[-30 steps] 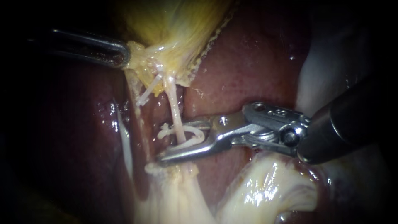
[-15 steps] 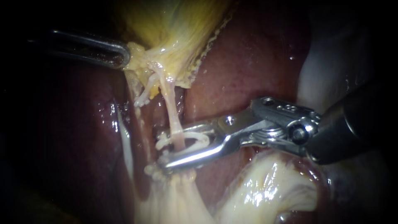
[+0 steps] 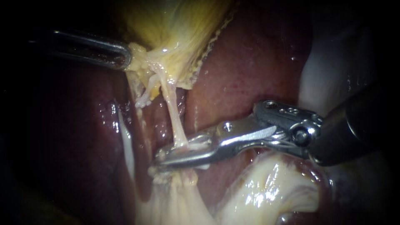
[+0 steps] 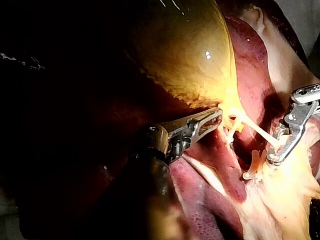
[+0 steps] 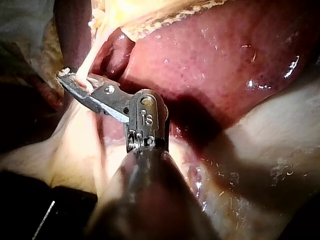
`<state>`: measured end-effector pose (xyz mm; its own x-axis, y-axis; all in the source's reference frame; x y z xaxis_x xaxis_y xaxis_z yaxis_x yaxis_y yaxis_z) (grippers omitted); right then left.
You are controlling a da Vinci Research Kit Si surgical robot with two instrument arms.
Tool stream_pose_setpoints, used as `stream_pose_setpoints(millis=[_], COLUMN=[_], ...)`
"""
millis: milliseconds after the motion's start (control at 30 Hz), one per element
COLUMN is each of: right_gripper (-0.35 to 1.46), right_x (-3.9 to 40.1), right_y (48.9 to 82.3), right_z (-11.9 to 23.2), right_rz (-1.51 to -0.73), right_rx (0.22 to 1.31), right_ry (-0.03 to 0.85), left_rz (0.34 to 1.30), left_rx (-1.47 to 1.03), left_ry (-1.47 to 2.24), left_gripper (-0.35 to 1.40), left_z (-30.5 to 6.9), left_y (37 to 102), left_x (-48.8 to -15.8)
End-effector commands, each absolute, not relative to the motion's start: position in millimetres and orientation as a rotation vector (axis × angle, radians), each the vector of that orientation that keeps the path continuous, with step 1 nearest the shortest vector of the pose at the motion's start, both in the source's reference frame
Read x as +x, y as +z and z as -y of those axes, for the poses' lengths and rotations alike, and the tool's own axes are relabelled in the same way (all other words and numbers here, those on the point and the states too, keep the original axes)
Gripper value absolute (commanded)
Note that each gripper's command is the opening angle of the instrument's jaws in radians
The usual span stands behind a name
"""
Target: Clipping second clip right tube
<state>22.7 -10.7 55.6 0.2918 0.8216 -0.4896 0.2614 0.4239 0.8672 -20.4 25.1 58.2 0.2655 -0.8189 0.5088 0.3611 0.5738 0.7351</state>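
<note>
Squeezing looks to be the step in hand. The right instrument [image 3: 164, 156] has its jaws almost together across the right tube [image 3: 174, 118], low on the tube's run where it meets the pale tissue toward the liver's [image 3: 250, 62] lower edge. A pale clip [image 3: 196, 144] shows pressed flat between them. The tube runs taut from the gallbladder's [image 3: 179, 33] lower edge down over the liver. The left instrument [image 3: 125, 56] has its jaws closed on the pale tissue at that edge of the gallbladder and holds the tube stretched. By this, the clip seems placed and nearly or fully crimped. Left to do: open the jaws, draw clear, and check that the clip spans the whole tube. Whether another clip sits just below the jaws cannot be told.
</note>
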Motion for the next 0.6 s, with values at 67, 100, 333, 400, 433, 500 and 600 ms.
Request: stream_pose_setpoints(millis=[67, 100, 333, 400, 433, 500, 600], right_gripper=[-0.35, -0.35, -0.35, -0.35, -0.35, -0.35, -0.35], right_x=[22.7, 22.7, 22.8, 22.8, 22.8, 22.7, 22.7], right_y=[55.7, 55.7, 56.8, 56.8, 56.7, 56.7, 56.7], right_z=[10.6, 10.6, 11.7, 11.5, 11.4, 11.4, 11.3], right_rz=[-1.251, -1.227, -1.209, -1.209, -1.209, -1.209, -1.209], right_rx=[1.123, 1.135, 1.124, 1.125, 1.125, 1.126, 1.126], right_ry=[0.510, 0.525, 0.512, 0.512, 0.513, 0.513, 0.513], left_rz=[1.011, 1.011, 1.011, 1.011, 1.011, 1.011, 1.011], left_rx=[0.538, 0.538, 0.538, 0.538, 0.538, 0.538, 0.538], left_ry=[-0.851, -0.851, -0.851, -0.851, -0.851, -0.851, -0.851], left_gripper=[-0.35, -0.35, -0.35, -0.35, -0.35, -0.35, -0.35], left_z=[-25.2, -25.2, -25.2, -25.2, -25.2, -25.2, -25.2], left_y=[58.2, 58.2, 58.2, 58.2, 58.2, 58.2, 58.2], left_x=[-20.5, -20.5, -20.4, -20.4, -20.4, -20.5, -20.5])
